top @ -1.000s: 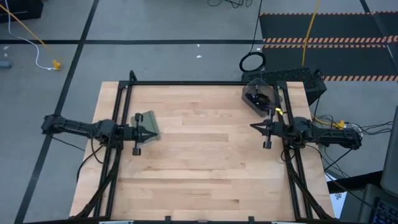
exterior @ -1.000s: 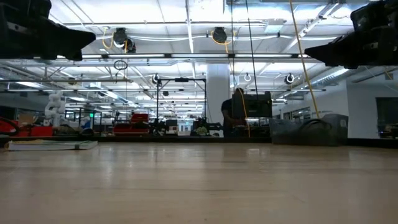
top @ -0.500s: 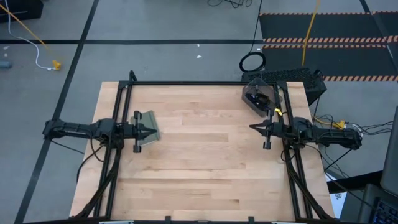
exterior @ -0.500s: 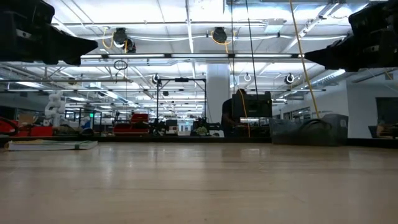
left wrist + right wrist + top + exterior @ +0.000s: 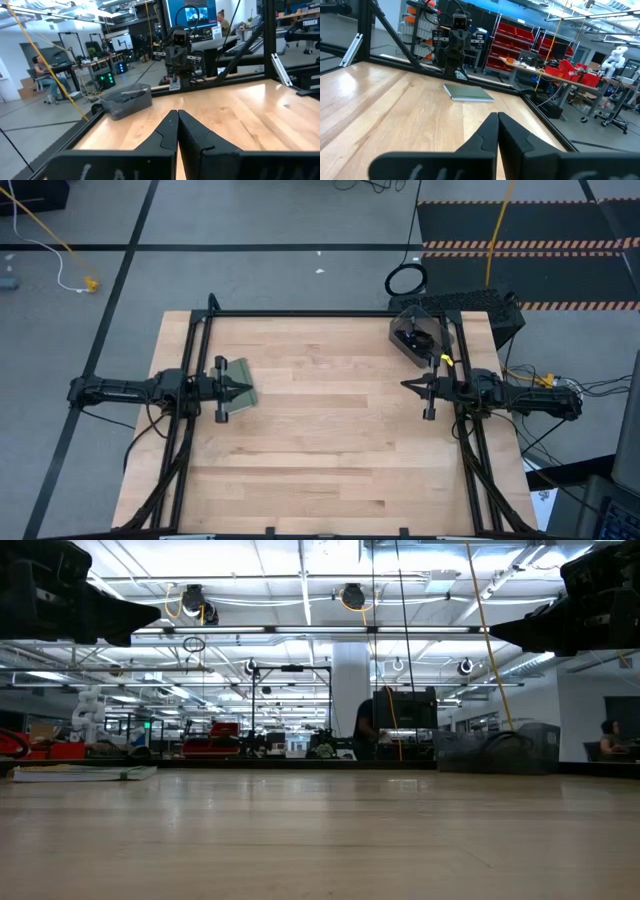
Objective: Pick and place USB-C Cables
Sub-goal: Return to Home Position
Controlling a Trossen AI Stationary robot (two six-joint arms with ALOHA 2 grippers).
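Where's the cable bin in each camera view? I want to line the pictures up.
High view: the bin sits at the upper right corner of the table.
Low view: bin right of centre, at the table's far edge.
Left wrist view: bin left of centre, near the table's edge.
Right wrist view: not in it.
Shared landmark: the yellow cord coming down near the bin.

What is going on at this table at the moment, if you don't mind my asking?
Nothing is being handled right now. The left claw and right claw are both shut and empty, held above the wooden table, pointing toward each other. The left one hangs over a flat green pad. Dark cables lie in the bin at the table's far right corner; none shows loose on the table.
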